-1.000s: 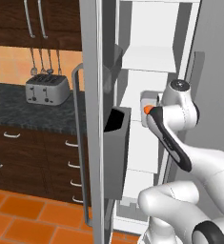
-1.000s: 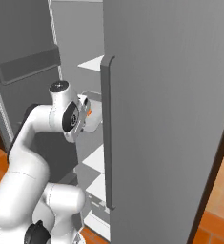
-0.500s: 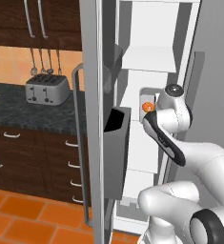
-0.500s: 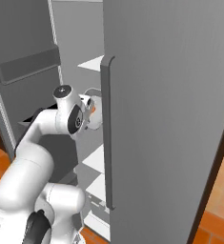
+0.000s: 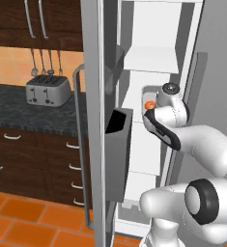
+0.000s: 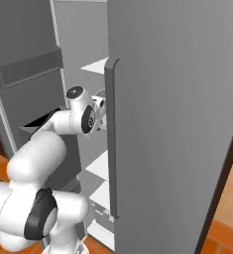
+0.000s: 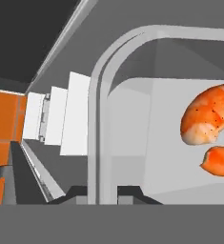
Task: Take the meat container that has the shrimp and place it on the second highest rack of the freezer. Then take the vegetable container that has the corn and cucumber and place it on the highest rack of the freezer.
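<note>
Two-finger dark gripper (image 7: 102, 194) pressed together, pinching rim of shallow white meat container (image 7: 132, 119); curled orange-and-white shrimp (image 7: 211, 121) lies beyond fingertips on tray floor. Container inside open grey steel freezer (image 5: 93, 58), just above second highest white rack (image 5: 151, 90) (topmost shelf (image 5: 151, 60) higher).

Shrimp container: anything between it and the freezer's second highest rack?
Nothing visible blocks it. The gripper is shut on the rim of the clear grey meat container holding the curled orange shrimp. In the left base view the tall grey steel freezer stands open, with the tray at the flat white second highest rack.
</note>
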